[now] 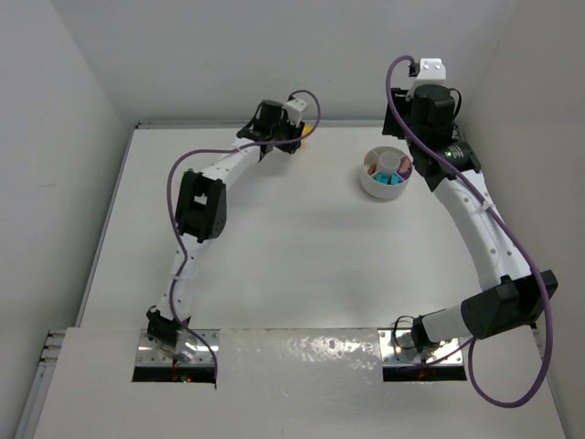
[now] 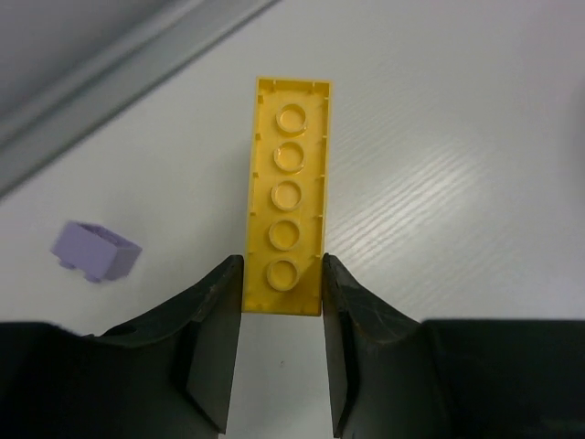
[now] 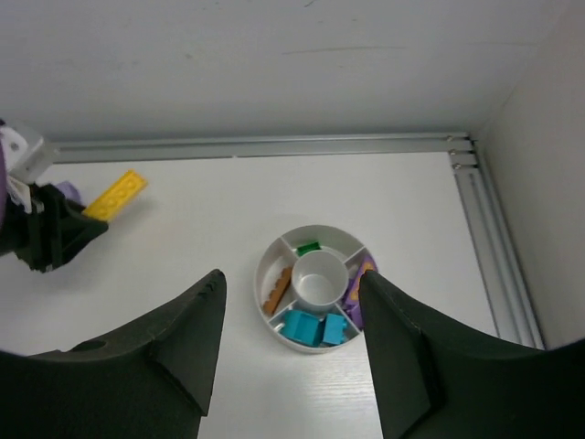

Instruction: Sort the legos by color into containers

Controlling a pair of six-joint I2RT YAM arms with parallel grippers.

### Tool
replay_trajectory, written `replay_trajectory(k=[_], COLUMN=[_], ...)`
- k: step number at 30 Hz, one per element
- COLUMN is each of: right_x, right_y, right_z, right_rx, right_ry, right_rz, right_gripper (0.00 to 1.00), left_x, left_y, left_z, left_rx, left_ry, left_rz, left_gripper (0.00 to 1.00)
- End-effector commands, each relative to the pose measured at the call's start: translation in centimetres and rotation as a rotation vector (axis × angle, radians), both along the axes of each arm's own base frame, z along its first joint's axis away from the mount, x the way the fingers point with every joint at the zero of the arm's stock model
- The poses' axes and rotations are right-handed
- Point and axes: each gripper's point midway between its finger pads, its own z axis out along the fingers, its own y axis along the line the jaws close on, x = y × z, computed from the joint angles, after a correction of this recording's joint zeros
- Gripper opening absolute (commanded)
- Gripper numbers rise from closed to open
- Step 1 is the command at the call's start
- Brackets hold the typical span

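Observation:
A long yellow lego [image 2: 288, 192] is held above the white table near the back edge. My left gripper [image 2: 281, 274] is shut on its near end, both black fingers pressed against its sides. A small purple lego [image 2: 95, 251] sits loose to its left. The white divided dish [image 3: 260, 279] holds a green lego [image 3: 308, 247], a brown one [image 3: 277, 290], two teal ones [image 3: 302, 326] and purple ones [image 3: 358, 291] partly behind a finger. My right gripper [image 3: 291, 276] hangs high over the dish, open, with nothing between its fingers. From above, the dish [image 1: 370, 186] stands right of the left gripper [image 1: 297, 137].
An aluminium rail [image 3: 274, 144] runs along the back of the table under the grey wall, and another [image 3: 494, 238] runs down the right side. The yellow lego [image 3: 117, 195] is held close to the back rail.

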Motion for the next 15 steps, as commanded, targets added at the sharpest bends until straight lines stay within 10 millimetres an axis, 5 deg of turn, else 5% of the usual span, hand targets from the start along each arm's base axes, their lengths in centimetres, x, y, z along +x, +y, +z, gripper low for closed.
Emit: replay_trajectory(k=[1,6,8,15], right_x=[0.2,0.3,0.5,1.6], right_y=[3.0,5.9,7.8,11.5], right_z=[-0.9,-1.8,-0.9,-1.3], right_rx=[0.155,0.354,0.48,0.641], right_ry=[0.073,0.124,0.099,0.109], right_rz=[0.14,0.255,0.356,0.516], right_gripper=[0.59,0.64,0.67,0.82], left_x=[-1.3,-7.4,-9.5,-15.0], left_y=[-1.7,-3.1,-3.2,-2.8], left_z=[17.1,21.3,20.0,23.3], left_rx=[-0.061,-0.085,-0.066,-0.058], left_ry=[-0.336,-0.398,-0.385,-0.47], left_rz=[-0.256,-0.541,-0.635,-0.741], left_gripper=[0.0,0.0,0.0,0.0])
